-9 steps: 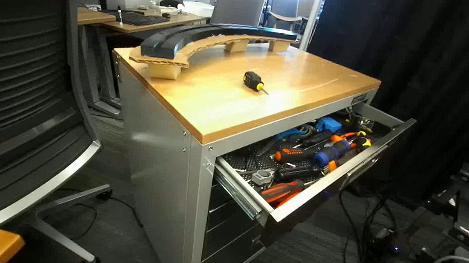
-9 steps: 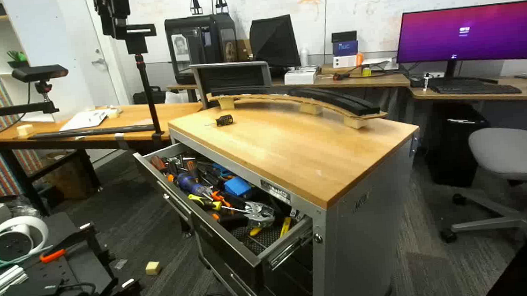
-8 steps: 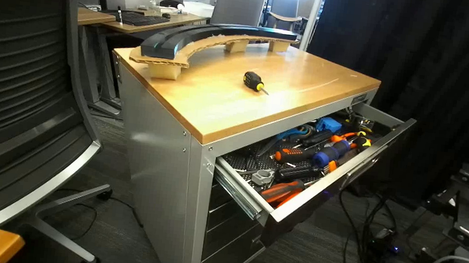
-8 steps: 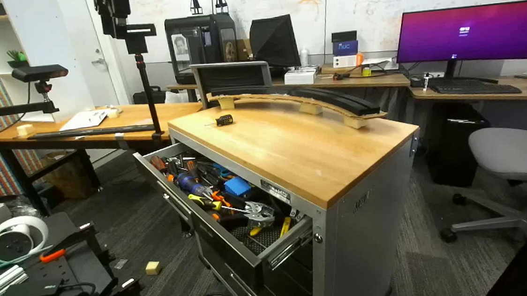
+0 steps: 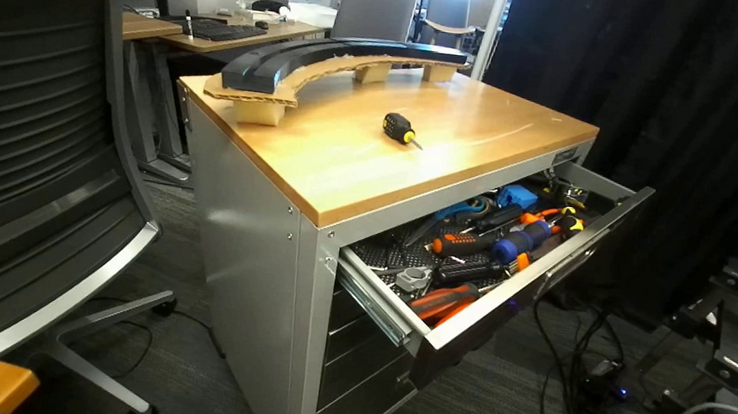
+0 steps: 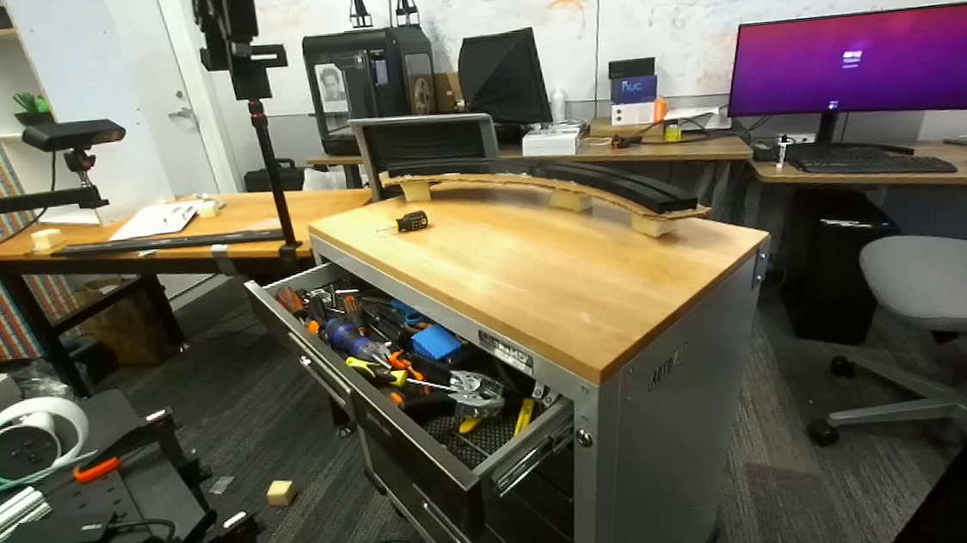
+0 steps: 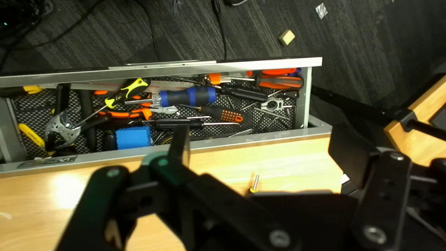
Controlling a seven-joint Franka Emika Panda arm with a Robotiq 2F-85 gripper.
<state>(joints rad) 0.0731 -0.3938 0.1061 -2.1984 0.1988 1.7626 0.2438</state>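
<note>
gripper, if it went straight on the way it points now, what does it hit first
Probably the tools in the open drawer: in the wrist view the gripper stands open and seems aimed just past the worktop. Depth is unclear, though; the worktop's front edge might come first.

Wrist view: screwdriver (image 7: 256,182) mostly hidden; 2 fingers (image 7: 350,158) blurred.

Wrist view above drawer (image 7: 264,65), both exterior views angled down, sharing cabinet (image 5: 254,242)
</note>
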